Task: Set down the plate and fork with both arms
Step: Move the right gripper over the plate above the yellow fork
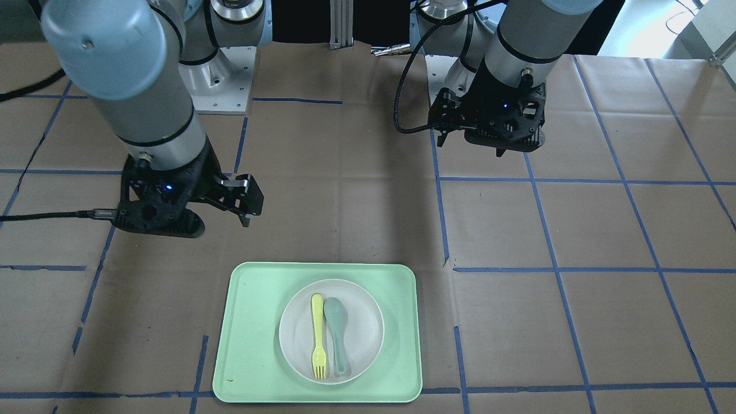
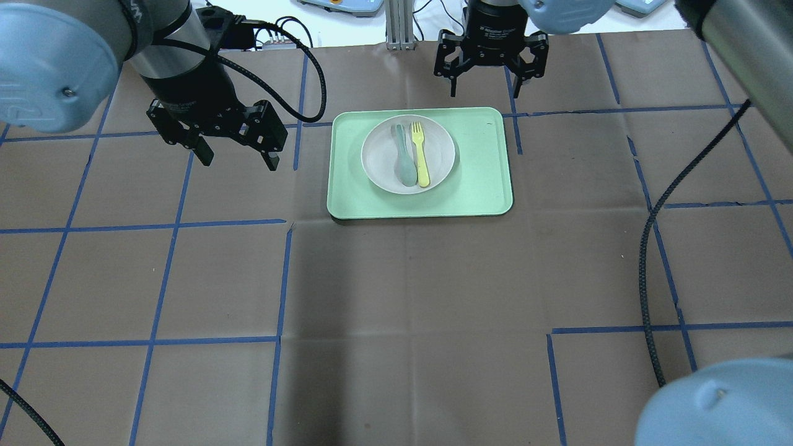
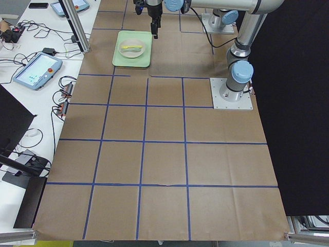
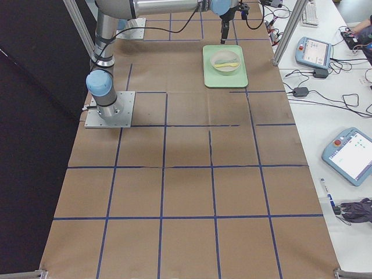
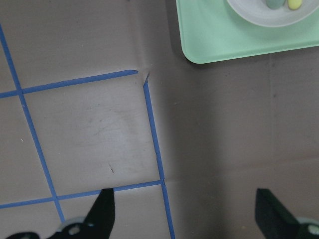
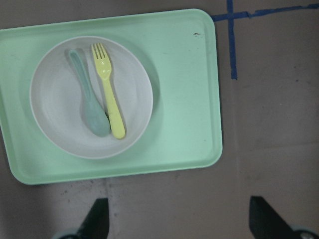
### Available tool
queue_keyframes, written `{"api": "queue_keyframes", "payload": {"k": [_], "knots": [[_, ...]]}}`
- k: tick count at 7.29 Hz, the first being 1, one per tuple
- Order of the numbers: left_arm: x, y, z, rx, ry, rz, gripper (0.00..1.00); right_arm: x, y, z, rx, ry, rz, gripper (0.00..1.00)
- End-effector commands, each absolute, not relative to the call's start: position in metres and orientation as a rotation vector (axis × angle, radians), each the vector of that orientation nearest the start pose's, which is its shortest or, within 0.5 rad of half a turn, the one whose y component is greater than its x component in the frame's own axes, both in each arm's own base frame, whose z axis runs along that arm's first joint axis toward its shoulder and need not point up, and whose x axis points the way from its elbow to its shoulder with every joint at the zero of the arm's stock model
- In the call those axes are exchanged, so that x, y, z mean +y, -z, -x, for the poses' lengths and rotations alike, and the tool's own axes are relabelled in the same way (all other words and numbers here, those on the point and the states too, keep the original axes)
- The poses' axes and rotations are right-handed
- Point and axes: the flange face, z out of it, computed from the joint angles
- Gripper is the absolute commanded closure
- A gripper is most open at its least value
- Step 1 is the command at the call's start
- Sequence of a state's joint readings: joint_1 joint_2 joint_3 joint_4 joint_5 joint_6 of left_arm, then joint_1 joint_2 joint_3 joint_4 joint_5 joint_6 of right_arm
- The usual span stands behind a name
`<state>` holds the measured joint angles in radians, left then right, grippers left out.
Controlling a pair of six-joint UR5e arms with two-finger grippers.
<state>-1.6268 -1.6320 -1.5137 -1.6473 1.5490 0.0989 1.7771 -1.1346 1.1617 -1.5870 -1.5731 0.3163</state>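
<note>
- Overhead view: a round off-white plate [image 2: 379,162] with a raised rim sits on a light-green tray [image 2: 477,179] on the brown tabletop [image 2: 403,279]. A slim pale-yellow fork [image 2: 421,155] lies on the plate, just beside a grey-green spoon [image 2: 404,162]. The left hand [image 2: 238,158] hangs over bare tabletop off the tray's left side, fingers apart and empty. The right hand [image 2: 484,90] hangs near the tray, clear of it, fingers also apart and empty.
- Front-facing view: the fork and spoon lie parallel, with the fork's tines pointing away from the robot.
- Left wrist view: one tray corner and a sliver of plate show, with the fingertips spread wide.
- Right wrist view: most of the tray and the whole plate show, with the fingertips spread wide.
</note>
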Motion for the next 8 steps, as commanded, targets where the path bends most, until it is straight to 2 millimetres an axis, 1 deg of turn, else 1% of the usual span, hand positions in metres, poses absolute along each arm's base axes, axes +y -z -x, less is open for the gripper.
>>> {"api": "queue_keyframes", "payload": {"k": [1, 2, 3, 4, 5, 6, 7, 8], "knots": [[-0.503, -0.473, 0.163, 3.152, -0.140, -0.246, 0.00, -0.651, -0.397, -0.316, 3.143, -0.031, -0.147, 0.00], [-0.502, -0.472, 0.163, 3.153, -0.142, -0.241, 0.00, -0.658, -0.380, -0.323, 3.137, -0.013, -0.159, 0.00], [-0.503, -0.471, 0.162, 3.153, -0.145, -0.238, 0.00, -0.668, -0.350, -0.324, 3.155, -0.061, -0.184, 0.00], [-0.503, -0.470, 0.162, 3.153, -0.147, -0.238, 0.00, -0.673, -0.330, -0.325, 3.164, -0.087, -0.179, 0.03], [-0.503, -0.470, 0.162, 3.153, -0.147, -0.238, 0.00, -0.683, -0.310, -0.327, 3.160, -0.052, -0.174, 0.04], [-0.503, -0.470, 0.162, 3.153, -0.147, -0.241, 0.00, -0.692, -0.291, -0.330, 3.157, -0.035, -0.172, 0.13], [-0.503, -0.470, 0.162, 3.151, -0.147, -0.241, 0.00, -0.695, -0.276, -0.331, 3.160, -0.047, -0.162, 0.21], [-0.503, -0.470, 0.162, 3.153, -0.147, -0.238, 0.00, -0.697, -0.269, -0.329, 3.162, -0.061, -0.167, 0.28]]}}
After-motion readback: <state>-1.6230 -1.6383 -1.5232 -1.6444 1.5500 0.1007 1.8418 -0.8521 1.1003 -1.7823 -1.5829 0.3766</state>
